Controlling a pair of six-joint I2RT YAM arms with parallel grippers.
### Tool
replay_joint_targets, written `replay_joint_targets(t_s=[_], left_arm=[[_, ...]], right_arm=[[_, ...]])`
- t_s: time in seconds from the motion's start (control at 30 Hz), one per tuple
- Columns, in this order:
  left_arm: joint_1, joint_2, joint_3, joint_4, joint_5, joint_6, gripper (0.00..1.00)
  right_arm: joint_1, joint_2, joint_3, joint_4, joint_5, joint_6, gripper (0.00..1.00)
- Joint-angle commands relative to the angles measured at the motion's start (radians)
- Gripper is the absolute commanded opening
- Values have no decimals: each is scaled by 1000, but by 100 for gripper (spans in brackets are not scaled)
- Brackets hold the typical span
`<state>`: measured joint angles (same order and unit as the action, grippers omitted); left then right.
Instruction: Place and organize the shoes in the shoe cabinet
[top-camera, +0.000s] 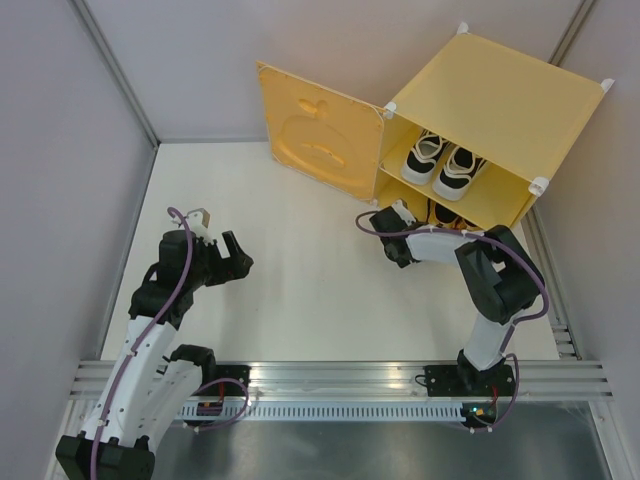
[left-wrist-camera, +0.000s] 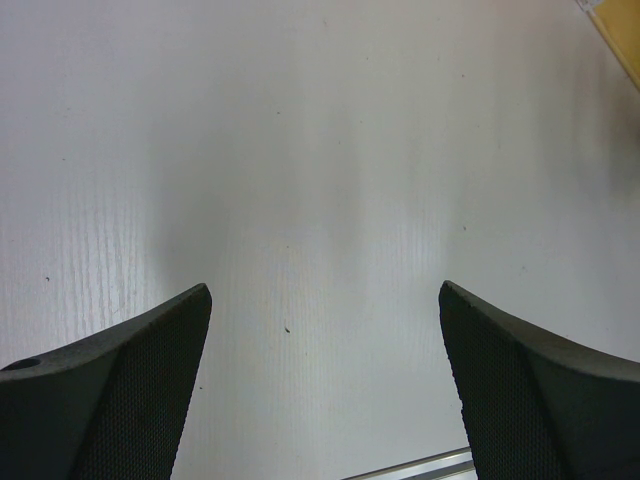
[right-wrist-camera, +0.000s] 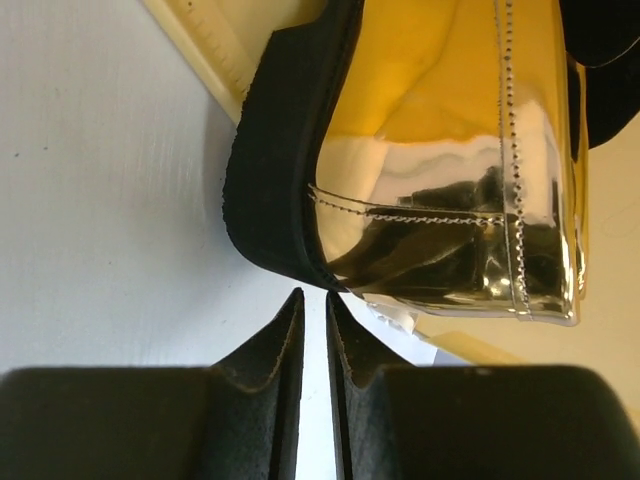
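White tabletop (top-camera: 300, 290), sneakers (top-camera: 445, 165) on upper shelf of cabinet (top-camera: 500, 100), gold loafer (right-wrist-camera: 450, 200) at lower opening: seems to be tucking it in with right gripper (right-wrist-camera: 313, 300) pinched together at its heel, left gripper (top-camera: 232, 258) spread idle, and next calls for a straight inward push.

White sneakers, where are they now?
Top view, right side: the white sneakers sit together in the upper compartment of the cabinet, beside its open door, above the gold loafers.
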<state>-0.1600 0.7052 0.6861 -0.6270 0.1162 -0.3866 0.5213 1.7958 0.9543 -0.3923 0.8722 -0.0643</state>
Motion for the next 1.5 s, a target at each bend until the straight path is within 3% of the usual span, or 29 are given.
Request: replay_joint_targets(t_s=[0.0,1.47], left_arm=[[0,-3,-2,16,16,2,97],[0,-7,-2,16,2,0,97]], right_arm=[[-20,7,50,84,82,-40,18],[-106,28,93,213,44,-6,18]])
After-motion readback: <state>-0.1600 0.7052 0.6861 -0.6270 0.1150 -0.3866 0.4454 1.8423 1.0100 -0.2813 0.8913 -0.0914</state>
